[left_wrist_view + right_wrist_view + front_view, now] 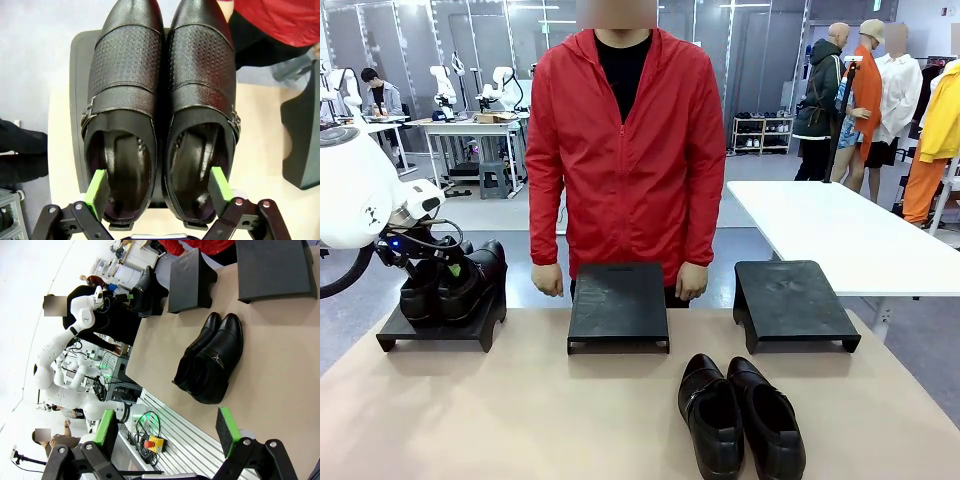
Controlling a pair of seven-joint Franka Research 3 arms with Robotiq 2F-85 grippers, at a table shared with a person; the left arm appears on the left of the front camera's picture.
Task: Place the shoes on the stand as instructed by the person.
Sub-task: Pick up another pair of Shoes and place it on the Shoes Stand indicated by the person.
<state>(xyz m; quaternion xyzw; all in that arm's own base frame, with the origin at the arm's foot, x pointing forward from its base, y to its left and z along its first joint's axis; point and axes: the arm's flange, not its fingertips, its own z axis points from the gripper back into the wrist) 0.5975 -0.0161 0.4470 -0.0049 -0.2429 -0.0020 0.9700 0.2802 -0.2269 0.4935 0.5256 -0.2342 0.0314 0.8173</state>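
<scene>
Release step, judging by the layout: found the first pair of shoes [455,285] set side by side on the left stand [430,330], soles flat on its black top, toes pointing away from the tool. Saw the left tool [159,186] spread wide at the heel end, with one green pad inside each shoe opening near the outer wall, gripping nothing; could not tell whether either pad brushed leather. Noted the second pair of shoes [740,415] lying on the worktop [500,420], in front of the gap between the middle stand [618,300] and the right stand [790,300], both bare. Saw the right tool [166,429] gaping and empty, back near the worktop's edge, well apart from that pair. Caught the person [625,150] with a hand [548,280] at one far corner of the middle stand and the other hand [691,282] at the opposite corner, no clear pointing. Judged the next move: lift the left tool straight up clear of the collars without tipping either shoe, then wait for a sign naming the stand before reaching for the second pair.
</scene>
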